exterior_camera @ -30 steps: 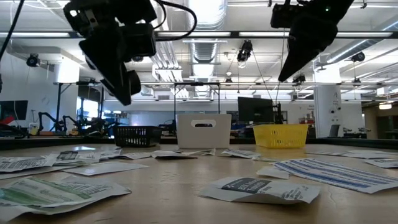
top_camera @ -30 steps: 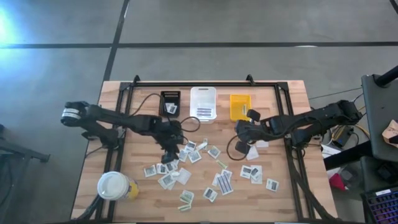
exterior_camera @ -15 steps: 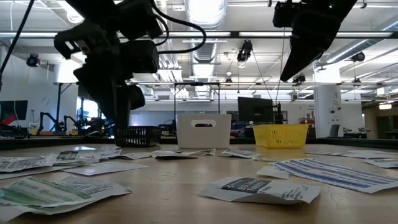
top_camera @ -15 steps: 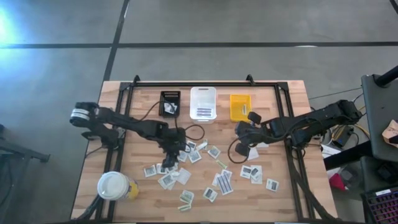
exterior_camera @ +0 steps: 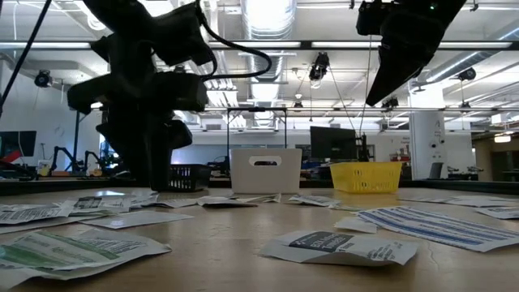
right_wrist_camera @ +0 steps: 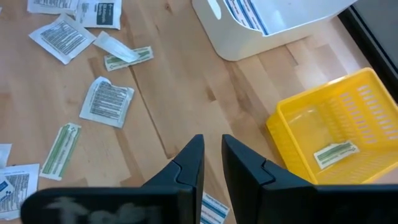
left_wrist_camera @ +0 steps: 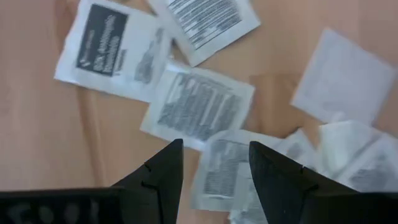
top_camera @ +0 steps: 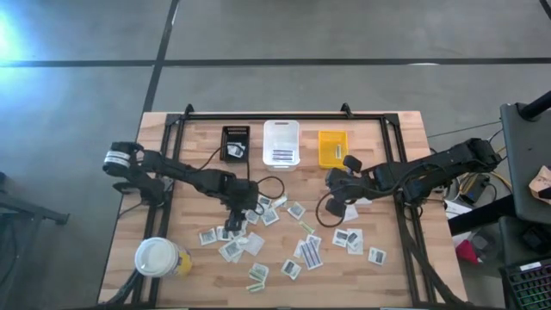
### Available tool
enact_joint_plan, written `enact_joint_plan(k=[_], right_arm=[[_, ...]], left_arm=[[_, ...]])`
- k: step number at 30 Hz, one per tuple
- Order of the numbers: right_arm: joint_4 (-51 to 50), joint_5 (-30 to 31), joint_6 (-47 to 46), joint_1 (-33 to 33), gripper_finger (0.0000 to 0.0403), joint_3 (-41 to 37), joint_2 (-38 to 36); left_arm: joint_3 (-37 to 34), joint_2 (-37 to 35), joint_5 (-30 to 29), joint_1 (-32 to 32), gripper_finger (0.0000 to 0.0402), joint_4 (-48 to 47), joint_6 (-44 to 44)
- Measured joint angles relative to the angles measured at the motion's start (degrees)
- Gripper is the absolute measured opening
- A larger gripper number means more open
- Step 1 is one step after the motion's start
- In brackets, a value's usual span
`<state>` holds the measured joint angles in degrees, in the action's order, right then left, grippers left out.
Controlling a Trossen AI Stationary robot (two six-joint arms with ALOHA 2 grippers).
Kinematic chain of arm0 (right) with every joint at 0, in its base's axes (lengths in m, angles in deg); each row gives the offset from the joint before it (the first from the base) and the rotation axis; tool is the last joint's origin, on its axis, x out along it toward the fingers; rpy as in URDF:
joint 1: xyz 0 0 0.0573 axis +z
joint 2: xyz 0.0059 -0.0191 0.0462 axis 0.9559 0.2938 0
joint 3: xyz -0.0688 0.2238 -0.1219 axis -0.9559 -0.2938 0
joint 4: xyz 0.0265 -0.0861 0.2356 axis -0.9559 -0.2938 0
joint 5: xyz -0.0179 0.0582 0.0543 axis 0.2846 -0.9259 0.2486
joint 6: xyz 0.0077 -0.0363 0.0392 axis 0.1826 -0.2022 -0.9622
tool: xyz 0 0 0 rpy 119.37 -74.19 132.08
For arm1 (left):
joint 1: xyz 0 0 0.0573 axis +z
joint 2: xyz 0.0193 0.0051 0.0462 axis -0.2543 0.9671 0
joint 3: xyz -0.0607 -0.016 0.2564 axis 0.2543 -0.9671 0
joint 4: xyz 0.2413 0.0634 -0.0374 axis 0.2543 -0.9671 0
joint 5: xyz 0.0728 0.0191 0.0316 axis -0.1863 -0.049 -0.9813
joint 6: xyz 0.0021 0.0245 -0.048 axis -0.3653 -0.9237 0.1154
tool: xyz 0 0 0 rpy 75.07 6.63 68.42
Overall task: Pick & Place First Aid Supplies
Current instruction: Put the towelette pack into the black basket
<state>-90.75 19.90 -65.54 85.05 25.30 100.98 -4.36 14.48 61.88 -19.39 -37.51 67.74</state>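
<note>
1. The setup looks like a sorting job: three small bins sit in a row at the far edge of the wooden surface (top_camera: 405, 138), a black mesh bin (top_camera: 235, 139) on the left, a white plastic bin (top_camera: 281, 141) in the middle and a yellow mesh basket (top_camera: 331, 147) on the right. My guess is each packet type gets its own bin, since the white one holds blue-striped packets and the yellow one a narrow pale green strip (right_wrist_camera: 334, 152).

2. The supplies still to sort are the small flat paper packets (top_camera: 258, 237), scattered loose over the middle and near part of the surface: white squares with dark print, blue-striped ones, skinny yellow-green strips.

3. The left pincer (left_wrist_camera: 214, 168) is down low over the left side of the pile, fingers partly open with nothing between them. The wrist view looks straight down on a white printed square packet (left_wrist_camera: 199, 107), with another overlapping packet right between the fingertips. Reads to me as lining up for a pick.

4. The right pincer (right_wrist_camera: 211, 155) hangs above the surface just near of the yellow basket, well off the packets. Its fingers stand close together with a thin gap, and I can't see anything in them. I'd say it's just parked by that bin.

5. A large white-lidded paper cup (top_camera: 160, 257) stands at the near left corner, apart from the pile and no part of the sorting.
</note>
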Motion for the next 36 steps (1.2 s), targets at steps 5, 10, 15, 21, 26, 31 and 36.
enact_joint_plan(k=[5, 10, 15, 21, 26, 31, 36], right_arm=[[0.0, -0.01, 0.01, 0.0, 0.0054, 0.0, 0.0], [0.01, -0.01, 0.01, 0.0, 0.0052, 0.0, 0.0], [0.03, -0.01, 0.01, 0.0, 0.0054, -0.02, 0.0], [0.02, 0.01, -0.52, 0.0, 0.0053, -0.09, 0.0], [0.03, 0.01, -0.54, 0.0, 0.0052, -0.09, 0.0], [0.03, 0.01, -0.54, 0.0, 0.0047, -0.09, 0.0], [0.03, 0.0, -0.54, 0.0, 0.005, -0.09, 0.0]], left_arm=[[-0.13, 0.56, -1.15, 0.04, 0.0174, -0.2, -0.02], [-0.15, 0.78, -1.07, 0.04, 0.0174, -0.26, 0.12], [-0.21, 0.78, -0.87, 0.04, 0.0174, -0.31, 0.49], [-0.26, 0.78, -0.87, 0.02, 0.0174, -0.28, 1.01], [-0.78, 0.78, -0.85, -0.02, 0.0174, 0.18, 1.22], [-2.85, 0.81, -0.82, -0.05, 0.0174, 3.26, 2.13], [-3.08, 0.78, -1.03, -0.05, 0.0173, 3.63, 3.48]])
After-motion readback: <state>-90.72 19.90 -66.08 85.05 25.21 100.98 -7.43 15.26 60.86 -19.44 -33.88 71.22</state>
